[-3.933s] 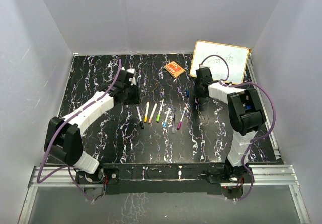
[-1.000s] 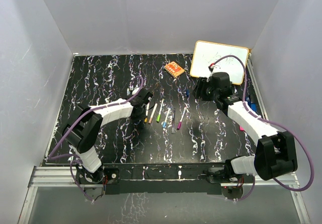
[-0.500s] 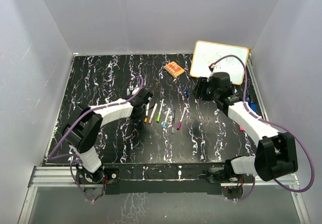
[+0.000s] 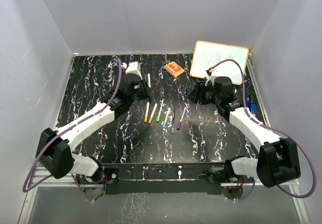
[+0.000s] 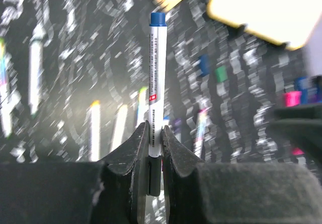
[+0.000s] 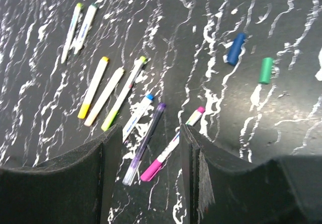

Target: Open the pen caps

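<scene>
Directly on the black marbled table (image 4: 100, 73), six markers (image 4: 160, 112) are laid side by side near the centre of the top view. Each thin white barrel is fitted with one of the coloured caps (image 6: 149, 173) at its near end. A blue cap (image 6: 235, 48) and a green cap (image 6: 266, 70) are seen loose in the upper right of the right wrist view. They lie near each other without touching, well apart from the row.

An orange spiral notebook (image 4: 174, 69) and a whiteboard (image 4: 220, 60) are placed toward the upper right of the top view.

The left gripper (image 5: 154, 133) is raised in the upper middle of the top view, left of the notebook. It is clamped tightly on a blue-ended marker (image 5: 156, 68), which is gripped near one end and stands straight out past the fingertips. A dark section is pinched between the fingers; whether it is a cap cannot be told.

The right gripper (image 6: 151, 131) is held above the table just below the whiteboard. Its jaws are set partly apart, with nothing held or touched. The purple and magenta markers of the row are seen through the gap.
</scene>
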Robot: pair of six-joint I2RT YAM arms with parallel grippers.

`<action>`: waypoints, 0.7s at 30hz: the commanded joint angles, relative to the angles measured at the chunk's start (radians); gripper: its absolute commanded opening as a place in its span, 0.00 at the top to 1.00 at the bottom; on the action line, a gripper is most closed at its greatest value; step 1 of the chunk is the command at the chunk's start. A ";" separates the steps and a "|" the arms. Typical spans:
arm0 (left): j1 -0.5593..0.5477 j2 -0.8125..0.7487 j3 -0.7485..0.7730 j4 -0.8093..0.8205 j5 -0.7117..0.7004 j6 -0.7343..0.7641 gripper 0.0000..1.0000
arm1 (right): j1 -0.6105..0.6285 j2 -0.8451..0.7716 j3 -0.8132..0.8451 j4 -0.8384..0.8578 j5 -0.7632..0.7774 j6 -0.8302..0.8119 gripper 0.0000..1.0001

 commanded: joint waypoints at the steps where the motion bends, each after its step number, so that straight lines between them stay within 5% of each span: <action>1: -0.004 -0.031 -0.059 0.314 0.120 -0.005 1.00 | -0.001 -0.056 -0.058 0.193 -0.185 0.048 0.53; 7: -0.004 0.000 -0.168 0.635 0.279 -0.112 1.00 | 0.007 -0.080 -0.137 0.350 -0.313 0.145 0.52; 21: -0.015 0.089 -0.217 0.891 0.391 -0.317 1.00 | 0.105 -0.021 -0.139 0.477 -0.348 0.209 0.53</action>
